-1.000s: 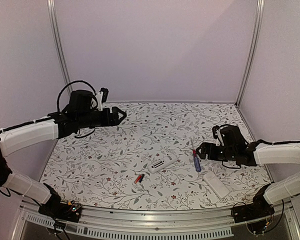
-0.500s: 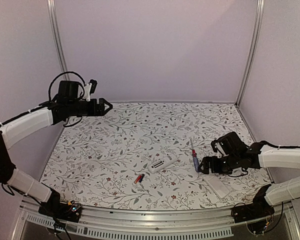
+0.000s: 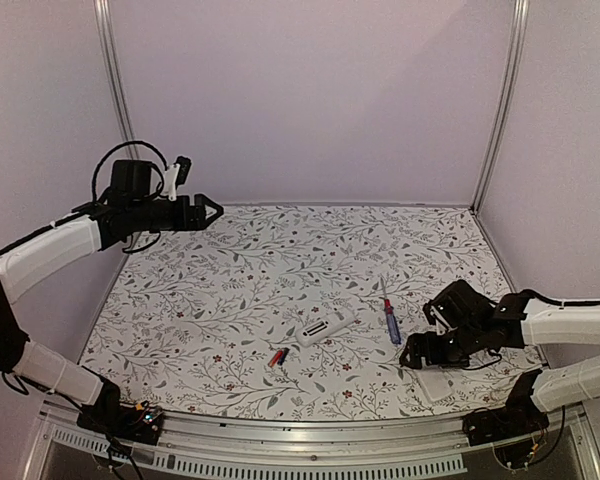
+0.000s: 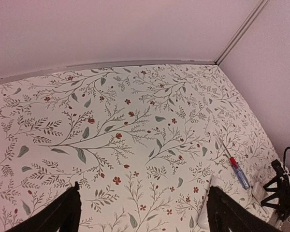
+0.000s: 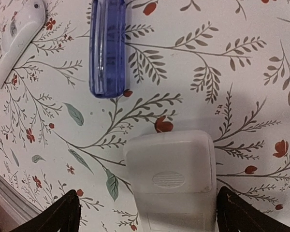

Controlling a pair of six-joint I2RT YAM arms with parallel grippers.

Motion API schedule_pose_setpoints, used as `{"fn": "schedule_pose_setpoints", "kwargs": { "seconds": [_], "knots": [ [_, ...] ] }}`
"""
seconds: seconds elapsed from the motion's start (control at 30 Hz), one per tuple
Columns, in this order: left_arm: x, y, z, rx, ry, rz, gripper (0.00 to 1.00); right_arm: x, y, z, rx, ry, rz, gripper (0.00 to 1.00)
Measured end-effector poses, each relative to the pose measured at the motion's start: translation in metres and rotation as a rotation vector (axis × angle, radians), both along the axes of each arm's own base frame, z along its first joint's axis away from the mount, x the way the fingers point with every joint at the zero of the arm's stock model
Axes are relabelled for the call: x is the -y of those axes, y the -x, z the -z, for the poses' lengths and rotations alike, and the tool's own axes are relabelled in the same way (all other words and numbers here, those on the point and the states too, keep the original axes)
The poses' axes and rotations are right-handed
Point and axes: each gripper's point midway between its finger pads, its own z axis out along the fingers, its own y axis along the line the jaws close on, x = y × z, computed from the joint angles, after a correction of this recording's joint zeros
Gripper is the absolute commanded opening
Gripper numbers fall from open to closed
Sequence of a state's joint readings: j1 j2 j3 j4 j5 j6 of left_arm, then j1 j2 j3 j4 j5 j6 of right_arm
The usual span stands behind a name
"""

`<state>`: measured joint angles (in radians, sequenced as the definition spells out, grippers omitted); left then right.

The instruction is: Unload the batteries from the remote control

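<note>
Red batteries (image 3: 277,357) on the table (image 3: 230,290) near the white remote control (image 3: 326,326); left and right jaws wide.

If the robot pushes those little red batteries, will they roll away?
Probably, if nudged sideways: the batteries are small round cylinders lying on their sides on the flat table. They look stiff and likely light, so a push would move them easily. Being so tiny, they may be fiddly to pinch.
</note>
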<state>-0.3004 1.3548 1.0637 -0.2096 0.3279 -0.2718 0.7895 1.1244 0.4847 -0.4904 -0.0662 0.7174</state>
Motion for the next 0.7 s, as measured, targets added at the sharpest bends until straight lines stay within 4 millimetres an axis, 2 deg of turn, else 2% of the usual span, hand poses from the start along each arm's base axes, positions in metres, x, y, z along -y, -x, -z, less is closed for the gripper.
{"fn": "schedule_pose_setpoints", "kwargs": {
  "seconds": [0.17, 0.33, 0.57, 0.7],
  "knots": [
    [0.0, 0.001, 0.0, -0.002, -0.001, 0.0, 0.9, -0.003, 0.01, 0.003, -0.019, 0.016, -0.019, 0.91],
    [-0.001, 0.002, 0.001, -0.008, -0.002, 0.001, 0.9, 0.002, 0.011, 0.009, -0.022, 0.081, 0.025, 0.78],
    [-0.001, 0.005, -0.007, 0.009, 0.003, 0.001, 0.9, 0.006, 0.01, 0.013, -0.018, 0.175, 0.067, 0.73],
    [-0.002, 0.007, -0.012, 0.022, 0.008, 0.002, 0.91, 0.006, 0.008, 0.016, -0.02, 0.252, 0.069, 0.61]
  ]
}}
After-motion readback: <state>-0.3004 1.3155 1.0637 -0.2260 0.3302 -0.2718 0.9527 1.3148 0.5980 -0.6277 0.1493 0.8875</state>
